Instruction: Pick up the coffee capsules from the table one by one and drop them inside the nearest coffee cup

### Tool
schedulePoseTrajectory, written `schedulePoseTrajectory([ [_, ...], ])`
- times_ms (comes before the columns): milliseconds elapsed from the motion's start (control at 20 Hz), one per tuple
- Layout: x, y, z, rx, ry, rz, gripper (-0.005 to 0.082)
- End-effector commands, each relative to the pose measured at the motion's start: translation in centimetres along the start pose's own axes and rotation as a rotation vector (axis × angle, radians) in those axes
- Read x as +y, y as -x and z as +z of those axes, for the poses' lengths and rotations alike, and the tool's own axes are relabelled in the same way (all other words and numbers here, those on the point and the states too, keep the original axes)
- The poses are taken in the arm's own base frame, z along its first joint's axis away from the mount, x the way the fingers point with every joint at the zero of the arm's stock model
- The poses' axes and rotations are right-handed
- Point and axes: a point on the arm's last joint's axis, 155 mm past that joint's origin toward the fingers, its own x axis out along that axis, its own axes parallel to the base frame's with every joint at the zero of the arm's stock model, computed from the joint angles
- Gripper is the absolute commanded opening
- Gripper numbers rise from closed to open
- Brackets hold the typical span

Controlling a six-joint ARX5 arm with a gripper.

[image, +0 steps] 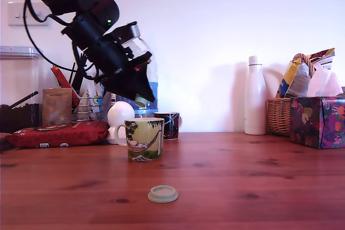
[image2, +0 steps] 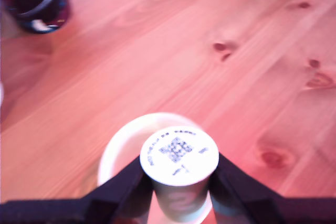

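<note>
the gripper [image2: 179, 192] is clamping a coffee capsule [image2: 179, 157] between closed fingers, hanging over the hammock-picture coffee cup [image: 144, 139] near the table's [image: 242, 176] middle; releasing comes next, while another capsule [image: 163, 194] is waiting toward the front edge.

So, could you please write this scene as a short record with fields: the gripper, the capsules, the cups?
gripper: shut on held capsule, above the coffee cup
held capsule: gripped by its sides, printed flat face toward the wrist camera
coffee cup: upright on the table, handle toward the exterior view's left
second capsule: on the table, in front of the coffee cup
dark mug: behind the coffee cup
</note>
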Motion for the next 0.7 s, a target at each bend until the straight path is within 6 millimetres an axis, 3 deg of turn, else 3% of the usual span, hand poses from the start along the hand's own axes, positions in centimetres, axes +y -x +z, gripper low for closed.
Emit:
schedulePoseTrajectory([
  [0,-0.01,-1.17,-1.13,0.035,-0.011,0.000,0.0166],
  [550,0.09,-1.18,-1.11,0.035,-0.011,0.006,0.0173],
  [600,0.09,-1.18,-1.13,0.036,-0.010,0.006,0.0270],
  [650,0.08,-1.18,-1.13,0.036,-0.011,0.006,0.0454],
])
